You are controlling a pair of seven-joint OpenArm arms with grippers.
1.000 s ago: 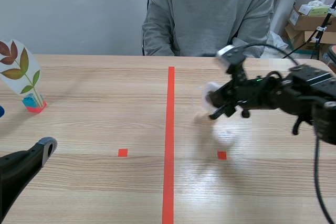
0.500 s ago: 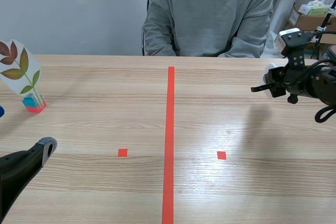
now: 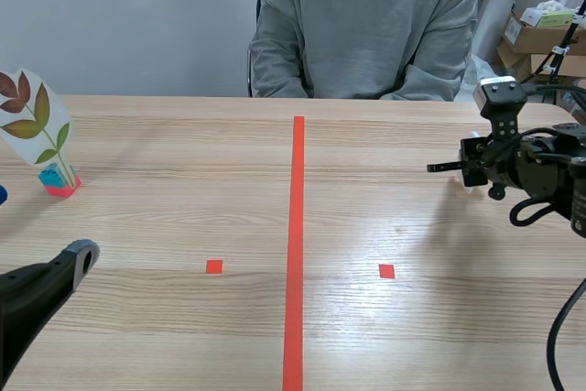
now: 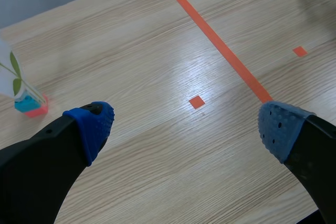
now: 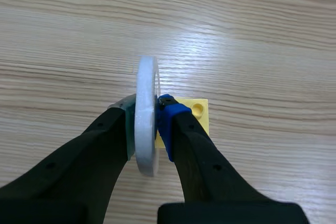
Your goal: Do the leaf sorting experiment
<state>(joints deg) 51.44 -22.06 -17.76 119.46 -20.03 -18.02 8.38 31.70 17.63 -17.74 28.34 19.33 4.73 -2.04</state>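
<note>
Clamped between the pads of the right gripper (image 5: 147, 108): a white card (image 5: 146, 80), seen edge-on, a yellow block (image 5: 198, 114) at its side; lifted off or resting on the table (image 3: 183, 226), hard to say. Over at the table's far left, upright on a blue-and-red base (image 3: 59, 180): a leaf card (image 3: 35, 121). Low at the near left, spread wide around nothing, the left gripper (image 4: 186, 124).

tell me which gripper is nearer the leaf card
Left. The left gripper is open close by the leaf card; the right gripper, shut on a white disc, is across the tape line.
</note>
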